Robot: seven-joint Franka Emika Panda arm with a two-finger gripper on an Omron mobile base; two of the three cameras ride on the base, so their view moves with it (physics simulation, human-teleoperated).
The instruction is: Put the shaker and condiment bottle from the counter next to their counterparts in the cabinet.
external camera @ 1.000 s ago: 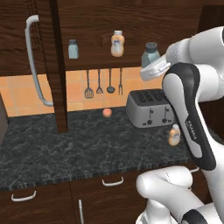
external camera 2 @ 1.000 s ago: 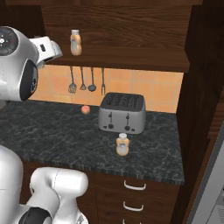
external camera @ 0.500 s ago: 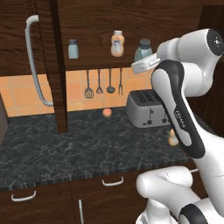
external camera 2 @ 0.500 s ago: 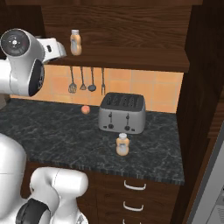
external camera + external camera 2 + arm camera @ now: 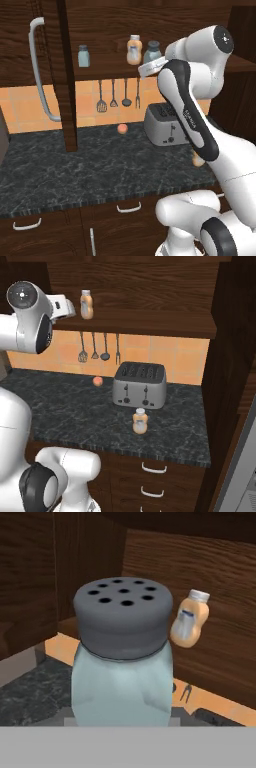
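The shaker (image 5: 121, 657) sits in the gripper (image 5: 153, 64), closed on its lower body and holding it upright and high at the cabinet shelf (image 5: 115, 71), just right of the shelf's bottle (image 5: 133, 50). In the left base view its grey cap (image 5: 153, 47) peeks above the white hand; the fingertips themselves are hidden. Upright makes sense: the cap is pierced with round holes, so tilting would spill. My guess is it is being carried leftward along the shelf toward the twin shaker (image 5: 84, 55), which stands well apart, past the bottle.

The held shaker has a pale, translucent blue-grey body, smooth like glass, under a matte dark-grey domed cap. The shelf bottle is rounded, orange-tan, pinched at the waist, with a pale cap and a small label.

The second condiment bottle (image 5: 140, 421) waits on the counter (image 5: 65, 411), in front of the toaster (image 5: 139, 385) — its turn comes later, I would judge. The counter is glossy black stone with grey veins; the toaster is brushed silver with four slots. A small orange ball (image 5: 98, 381) lies to its left. The cabinet is dark planked wood, its open door (image 5: 62, 75) bearing a long curved grey handle (image 5: 41, 70). Utensils (image 5: 113, 95) hang against orange tiles below.
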